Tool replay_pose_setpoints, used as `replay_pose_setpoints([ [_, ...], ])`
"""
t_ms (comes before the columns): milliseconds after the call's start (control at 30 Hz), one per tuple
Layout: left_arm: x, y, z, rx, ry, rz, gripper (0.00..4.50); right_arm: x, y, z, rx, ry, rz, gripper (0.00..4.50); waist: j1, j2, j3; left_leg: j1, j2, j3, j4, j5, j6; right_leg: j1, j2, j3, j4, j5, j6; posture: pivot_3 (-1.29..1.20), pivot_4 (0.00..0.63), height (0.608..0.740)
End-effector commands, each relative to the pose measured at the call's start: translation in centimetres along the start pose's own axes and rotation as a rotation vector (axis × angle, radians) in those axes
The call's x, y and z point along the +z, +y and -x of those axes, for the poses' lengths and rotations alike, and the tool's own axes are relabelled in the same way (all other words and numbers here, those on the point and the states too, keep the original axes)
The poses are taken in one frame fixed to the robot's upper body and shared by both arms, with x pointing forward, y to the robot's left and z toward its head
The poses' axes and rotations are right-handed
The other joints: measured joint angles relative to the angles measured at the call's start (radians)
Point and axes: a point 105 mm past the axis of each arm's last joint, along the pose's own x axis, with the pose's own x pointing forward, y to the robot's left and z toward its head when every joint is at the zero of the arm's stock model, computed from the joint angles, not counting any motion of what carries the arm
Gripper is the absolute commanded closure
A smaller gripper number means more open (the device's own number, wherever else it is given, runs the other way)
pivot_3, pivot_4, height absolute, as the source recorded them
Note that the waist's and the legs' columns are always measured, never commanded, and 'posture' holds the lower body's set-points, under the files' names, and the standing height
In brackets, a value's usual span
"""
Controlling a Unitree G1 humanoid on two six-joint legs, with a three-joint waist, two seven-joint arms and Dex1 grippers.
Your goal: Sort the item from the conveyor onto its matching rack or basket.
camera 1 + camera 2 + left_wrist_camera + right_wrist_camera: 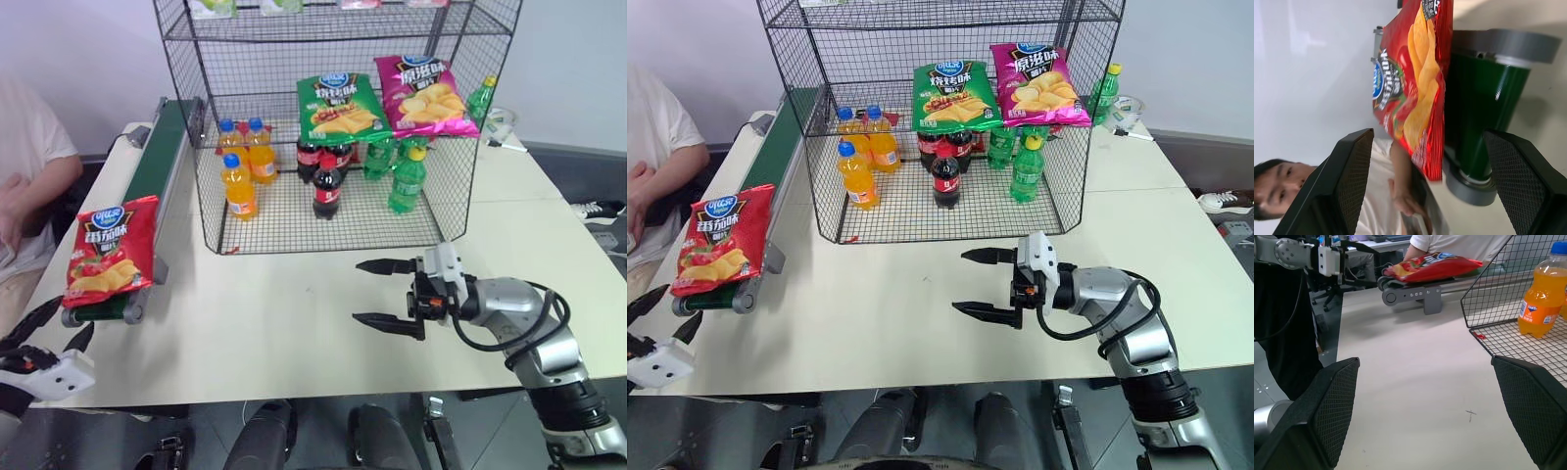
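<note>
Glossy crinkly red chip bag [110,253], black wire-grid rack [333,127], smooth matt table [294,313], mesh-textured pincer fingers [1520,176]

The flat red crinkly chip bag [110,253] lies on the near end of the long dark green belt [157,157], beside my tall black wire rack [333,117].

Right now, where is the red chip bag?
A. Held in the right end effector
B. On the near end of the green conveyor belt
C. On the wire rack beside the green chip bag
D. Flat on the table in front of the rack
B: the red chip bag lies on the near end of the conveyor, with no end effector touching it.
</note>
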Motion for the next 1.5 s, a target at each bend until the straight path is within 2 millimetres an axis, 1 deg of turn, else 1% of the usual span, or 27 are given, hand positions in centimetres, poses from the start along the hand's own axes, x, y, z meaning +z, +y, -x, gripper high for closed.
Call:
replay_pose_setpoints([
  [33, -0.2, 0.8, -0.3, 0.029, 0.005, -0.011, 0.81, 1.1, -0.1, -0.1, 0.006, -0.023, 0.045, 0.00, 0.000, 0.000, 0.000, 0.000, 0.000, 0.000, 0.000, 0.000, 0.000, 0.000, 0.000, 0.000, 0.000, 0.000, 0.000, 0.00, 0.150, 0.740],
  [267, -0.1, 0.5, -0.6, 0.025, 0.000, -0.004, 0.81, 1.1, -0.3, 0.0, -0.009, -0.022, 0.054, 0.00, 0.000, 0.000, 0.000, 0.000, 0.000, 0.000, 0.000, 0.000, 0.000, 0.000, 0.000, 0.000, 0.000, 0.001, 0.001, 0.00, 0.150, 0.740],
  [400, 0.1, 1.1, -1.0, 0.057, -0.005, 0.002, 0.81, 1.1, -0.3, 0.1, -0.016, -0.021, 0.054, 0.00, 0.000, 0.000, 0.000, 0.000, 0.000, 0.000, 0.000, 0.000, 0.000, 0.000, 0.000, 0.000, 0.000, 0.001, 0.001, 0.00, 0.150, 0.740],
  [567, 0.2, 0.9, -1.2, 0.050, -0.005, 0.018, 0.81, 1.0, -0.5, 0.1, -0.027, -0.018, 0.061, 0.00, 0.000, 0.000, 0.000, 0.000, 0.000, 0.000, 0.000, 0.000, 0.000, 0.000, 0.000, 0.000, 0.001, 0.001, 0.001, 0.00, 0.150, 0.740],
  [600, 0.2, 0.8, -1.2, 0.051, -0.009, 0.027, 1.04, 1.0, -0.6, 0.2, -0.033, -0.018, 0.063, 0.00, 0.000, 0.000, 0.000, 0.000, 0.000, 0.000, 0.000, 0.000, 0.000, 0.000, 0.000, 0.000, 0.001, 0.001, 0.001, 0.00, 0.150, 0.740],
  [667, 0.3, 0.8, -1.2, 0.053, -0.009, 0.033, 1.63, 1.0, -0.8, 0.3, -0.043, -0.016, 0.069, 0.00, 0.000, -0.001, 0.000, 0.000, 0.000, 0.000, 0.000, 0.000, 0.000, 0.000, 0.000, 0.000, 0.001, 0.001, 0.001, 0.00, 0.150, 0.740],
  [700, 0.2, 0.9, -1.1, 0.055, -0.009, 0.032, 2.05, 1.0, -0.9, 0.3, -0.047, -0.016, 0.070, 0.00, 0.000, -0.001, 0.000, 0.001, 0.000, 0.000, 0.000, 0.000, 0.000, 0.000, 0.000, 0.000, 0.001, 0.001, 0.001, 0.00, 0.150, 0.740],
  [733, 0.2, 0.8, -1.1, 0.053, -0.006, 0.033, 2.68, 1.0, -0.9, 0.4, -0.050, -0.014, 0.071, 0.00, 0.000, 0.000, 0.000, 0.001, 0.000, 0.000, 0.000, 0.000, 0.000, 0.000, 0.000, 0.000, 0.001, 0.001, 0.001, 0.00, 0.150, 0.740],
  [767, 0.2, 0.8, -1.1, 0.052, -0.004, 0.033, 3.08, 0.9, -0.9, 0.5, -0.052, -0.012, 0.072, 0.00, 0.000, -0.001, 0.000, 0.001, 0.000, 0.000, 0.000, 0.000, 0.000, 0.000, 0.000, 0.000, 0.001, 0.001, 0.001, 0.00, 0.150, 0.740],
  [833, 0.2, 0.8, -1.1, 0.055, -0.003, 0.037, 4.14, 0.8, -0.9, 0.6, -0.055, -0.009, 0.071, 0.00, 0.000, -0.001, 0.000, 0.001, 0.000, 0.000, 0.000, 0.000, 0.000, 0.000, 0.000, 0.000, 0.001, 0.001, 0.001, 0.00, 0.150, 0.740],
  [867, 0.1, 0.9, -1.1, 0.056, -0.003, 0.037, 4.39, 0.8, -0.9, 0.6, -0.055, -0.009, 0.070, 0.00, 0.000, -0.001, 0.000, 0.001, 0.000, 0.000, 0.000, 0.000, 0.000, 0.000, 0.000, 0.000, 0.001, 0.001, 0.001, 0.00, 0.150, 0.740],
  [1000, -0.3, 1.7, -1.3, 0.109, 0.021, 0.059, 4.39, 0.8, -0.8, 0.6, -0.056, -0.012, 0.073, 0.00, 0.000, -0.001, 0.000, 0.001, 0.000, 0.000, 0.000, 0.000, 0.000, 0.000, 0.000, 0.000, 0.001, 0.001, 0.001, 0.00, 0.150, 0.740],
  [1067, 0.1, 2.8, -1.5, 0.155, 0.005, 0.066, 4.39, 0.9, -0.9, 0.6, -0.068, -0.023, 0.082, 0.00, 0.000, -0.001, 0.000, 0.001, 0.000, 0.000, 0.001, 0.000, 0.000, 0.000, 0.000, 0.000, 0.001, 0.001, 0.001, 0.00, 0.150, 0.740],
  [1133, 0.9, 4.5, -1.7, 0.212, -0.032, 0.065, 4.39, 1.4, -1.4, 0.6, -0.111, -0.054, 0.108, 0.00, 0.000, -0.001, -0.001, 0.001, 0.000, 0.000, 0.001, 0.000, 0.000, 0.000, 0.000, 0.000, 0.001, 0.001, 0.001, 0.00, 0.150, 0.740],
  [1233, 3.0, 6.9, -2.0, 0.270, -0.117, 0.027, 4.39, 2.4, -2.5, 0.7, -0.209, -0.120, 0.178, 0.00, 0.001, -0.002, -0.001, 0.001, 0.000, 0.000, 0.001, 0.000, 0.000, 0.000, 0.000, 0.000, 0.001, 0.001, 0.002, 0.00, 0.150, 0.740],
  [1367, 5.8, 9.6, -2.3, 0.323, -0.217, -0.021, 4.39, 3.4, -2.8, 0.7, -0.284, -0.200, 0.198, 0.00, 0.000, -0.002, -0.001, 0.002, 0.000, 0.000, 0.001, 0.000, 0.000, 0.001, 0.001, 0.000, 0.001, 0.001, 0.001, 0.00, 0.150, 0.740],
  [1433, 7.6, 11.1, -2.7, 0.364, -0.284, -0.037, 4.39, 4.3, -3.1, 0.9, -0.352, -0.262, 0.205, 0.00, 0.000, -0.002, -0.001, 0.002, 0.000, 0.000, 0.001, 0.000, 0.000, 0.001, 0.001, 0.000, 0.001, 0.001, 0.001, 0.00, 0.150, 0.740],
  [1500, 9.3, 11.9, -3.3, 0.380, -0.344, -0.043, 4.39, 4.6, -3.4, 1.1, -0.394, -0.288, 0.210, 0.00, 0.001, -0.002, -0.001, 0.002, 0.000, 0.000, 0.001, 0.001, 0.000, 0.001, 0.001, 0.000, 0.002, 0.001, 0.001, 0.00, 0.150, 0.740],
])
